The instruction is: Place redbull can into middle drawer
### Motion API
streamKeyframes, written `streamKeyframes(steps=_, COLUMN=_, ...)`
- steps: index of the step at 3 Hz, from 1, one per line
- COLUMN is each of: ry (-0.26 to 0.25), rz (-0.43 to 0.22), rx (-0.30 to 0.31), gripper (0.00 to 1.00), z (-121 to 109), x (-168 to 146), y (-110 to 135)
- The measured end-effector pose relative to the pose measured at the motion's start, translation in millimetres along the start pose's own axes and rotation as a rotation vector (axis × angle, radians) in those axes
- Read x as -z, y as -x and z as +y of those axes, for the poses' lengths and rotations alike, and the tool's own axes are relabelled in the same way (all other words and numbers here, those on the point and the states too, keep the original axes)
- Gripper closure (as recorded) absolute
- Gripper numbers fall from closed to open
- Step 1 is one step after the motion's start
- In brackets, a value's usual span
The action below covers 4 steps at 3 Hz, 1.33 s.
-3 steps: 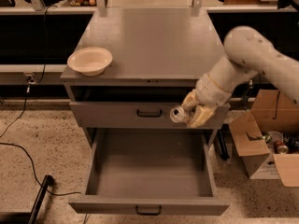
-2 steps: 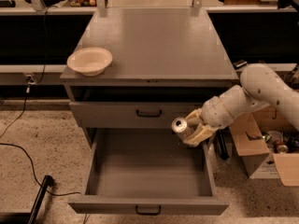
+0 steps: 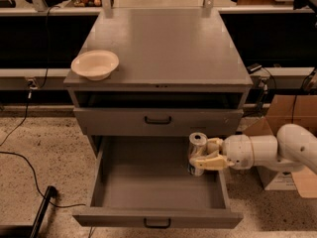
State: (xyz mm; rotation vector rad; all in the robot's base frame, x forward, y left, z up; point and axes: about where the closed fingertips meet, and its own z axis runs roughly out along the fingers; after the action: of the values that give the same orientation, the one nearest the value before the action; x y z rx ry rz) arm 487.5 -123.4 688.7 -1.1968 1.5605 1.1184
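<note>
Silvery redbull can (image 3: pixel 197 144) is upright in the gripper (image 3: pixel 200 158), cream jaws clenched on its lower half from the right; the arm comes in low from the right side; the can sits below the bench's (image 3: pixel 163 43) front edge, toward the front-right corner, over the right-hand part of the open middle drawer (image 3: pixel 148 182); I can't tell whether its base touches the tray floor or hangs just above it.

Risks as I read them: the can is close to the drawer's right wall, so if I drift right it could clip the wall and tip; slim can, narrow base, so a release from any height likely topples it and it rolls around the tray; inside, but messy; pulling the jaws back before they open fully could drag the can over; the closed drawer front (image 3: pixel 158 119) above is just behind the can's top, so lifting or pushing inward could knock it. Cream bowl (image 3: pixel 95 64) at the bench's front-left corner is well apart; no concern.
</note>
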Motion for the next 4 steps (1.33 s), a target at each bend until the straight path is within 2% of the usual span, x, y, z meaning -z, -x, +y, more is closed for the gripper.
streamKeyframes(steps=1, ry=-0.017, rz=-0.022, rx=-0.010, gripper=1.00, z=-1.7, x=1.5, y=0.7)
streamKeyframes(steps=2, ry=-0.016, rz=-0.050, rx=-0.021, gripper=1.00, z=-9.4, x=2.0, y=-12.4)
streamKeyframes(steps=3, ry=-0.003, rz=-0.113, rx=0.072, gripper=1.00, z=-28.2, x=15.1, y=-40.2)
streamKeyframes(steps=4, ry=0.015, rz=-0.154, rx=0.173, gripper=1.00, z=-54.7, x=27.9, y=-83.5)
